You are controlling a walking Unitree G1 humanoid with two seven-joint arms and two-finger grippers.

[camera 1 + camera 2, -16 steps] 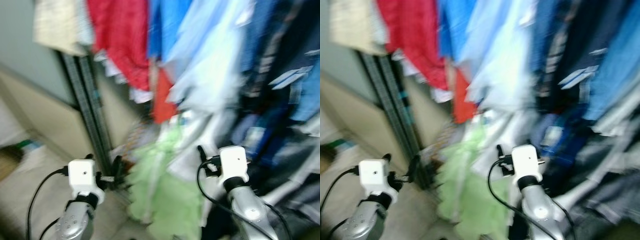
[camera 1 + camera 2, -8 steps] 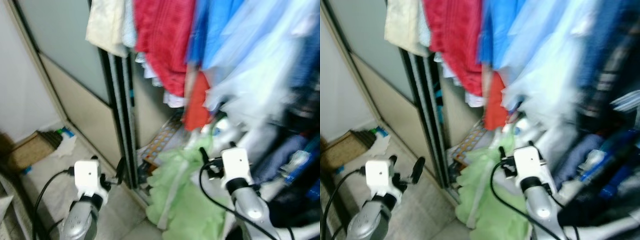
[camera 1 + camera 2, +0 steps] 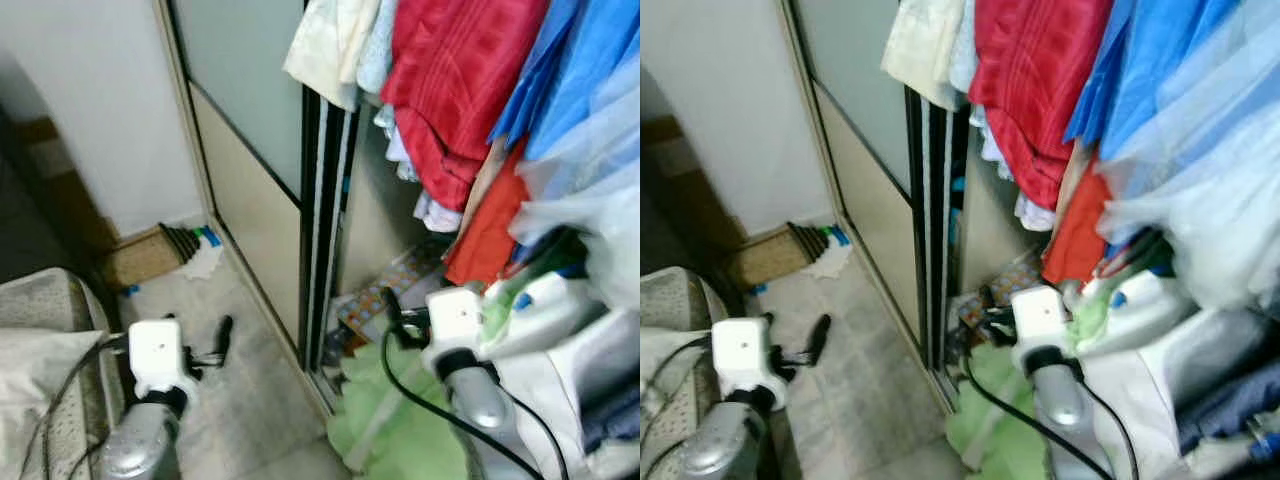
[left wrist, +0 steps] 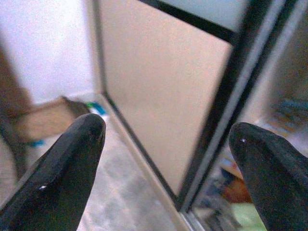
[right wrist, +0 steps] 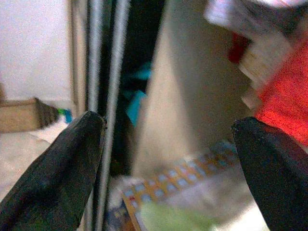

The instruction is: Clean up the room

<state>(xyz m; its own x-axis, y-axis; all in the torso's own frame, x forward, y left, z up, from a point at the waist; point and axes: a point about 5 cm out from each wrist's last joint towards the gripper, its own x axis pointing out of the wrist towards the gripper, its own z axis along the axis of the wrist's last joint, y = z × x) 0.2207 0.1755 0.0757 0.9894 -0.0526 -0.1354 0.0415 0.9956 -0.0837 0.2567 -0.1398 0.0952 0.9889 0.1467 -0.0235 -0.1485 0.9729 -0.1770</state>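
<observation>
An open wardrobe holds hanging clothes: a cream piece (image 3: 325, 45), red garments (image 3: 455, 85) and blue shirts (image 3: 590, 70). A light green cloth (image 3: 400, 440) lies heaped on the floor at the wardrobe's foot. My right gripper (image 3: 392, 310) hovers well above that cloth and is open, its fingers (image 5: 77, 163) pointing into the wardrobe's dark gap. My left gripper (image 3: 215, 345) is open too and empty, held high over the tiled floor and facing the beige sliding door (image 4: 163, 86).
The sliding door's black frame (image 3: 320, 220) stands between the two arms. A white bottle (image 3: 545, 305) and a patterned sheet (image 3: 385, 295) lie in the wardrobe. A cardboard box (image 3: 140, 258) sits by the wall. A grey cushion (image 3: 40, 340) is at my left.
The camera has swung left: the clothes now sit at the right, and the wall, box and cushion have come into view. Both grippers stay open and empty.
</observation>
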